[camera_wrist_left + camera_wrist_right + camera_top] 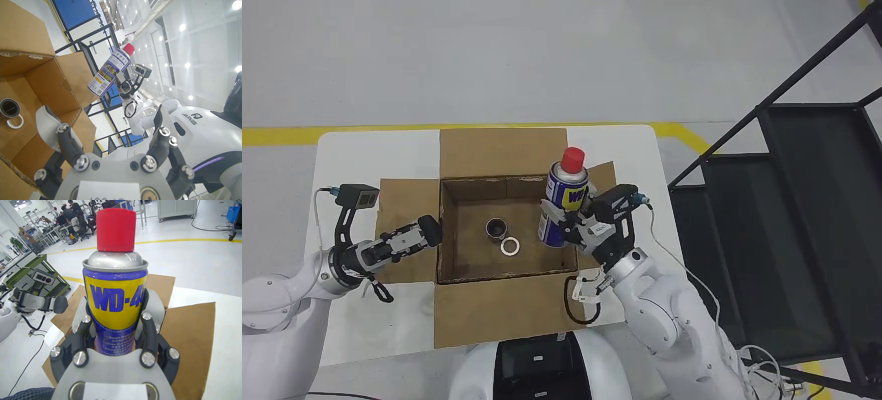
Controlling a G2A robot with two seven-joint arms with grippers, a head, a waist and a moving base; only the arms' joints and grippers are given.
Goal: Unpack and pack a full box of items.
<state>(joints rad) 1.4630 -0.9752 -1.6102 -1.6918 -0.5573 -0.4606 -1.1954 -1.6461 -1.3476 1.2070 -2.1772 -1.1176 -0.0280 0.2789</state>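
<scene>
The right hand grips the middle of the blue-and-yellow metal spray can with a red cap. The can stands roughly upright, long axis vertical, over the right wall of the open brown cardboard box at the centre of the top view. The left hand is spread and empty at the box's left flap, and is the farther of the two from the can.

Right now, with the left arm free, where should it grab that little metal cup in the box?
Pinch its round wall from straight above. The metal cup seems to stand mouth-up on the box floor; the walls block sideways approaches, and a ring lies close beside.
</scene>
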